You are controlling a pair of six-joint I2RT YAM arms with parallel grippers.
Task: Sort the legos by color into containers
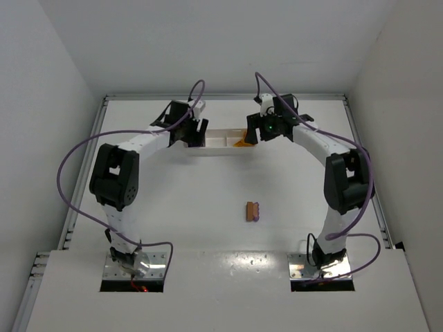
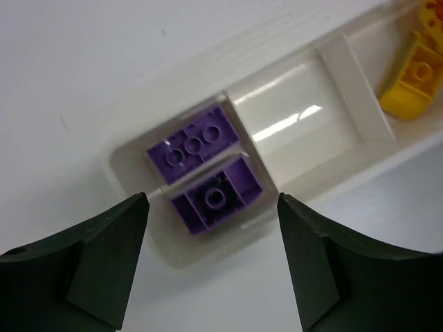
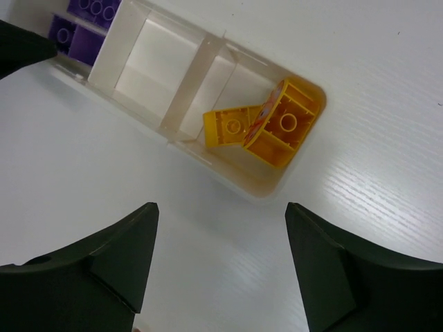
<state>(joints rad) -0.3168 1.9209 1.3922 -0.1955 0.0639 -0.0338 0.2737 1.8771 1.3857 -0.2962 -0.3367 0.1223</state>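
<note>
The long white tray (image 1: 220, 146) lies at the back of the table between the two grippers. Its left compartment holds two purple legos (image 2: 204, 169), also at the top left of the right wrist view (image 3: 86, 15). Its right compartment holds two orange-yellow legos (image 3: 266, 128), partly seen in the left wrist view (image 2: 413, 75). The middle compartment (image 2: 297, 124) holds nothing. A brown-red lego with a purple lego against it (image 1: 252, 211) lies on the table's middle. My left gripper (image 2: 213, 204) is open and empty over the tray's left end. My right gripper (image 3: 221, 211) is open and empty just off the right end.
The table sits inside white walls, with metal rails along its left edge (image 1: 83, 173) and right edge (image 1: 367, 166). Purple cables loop off both arms.
</note>
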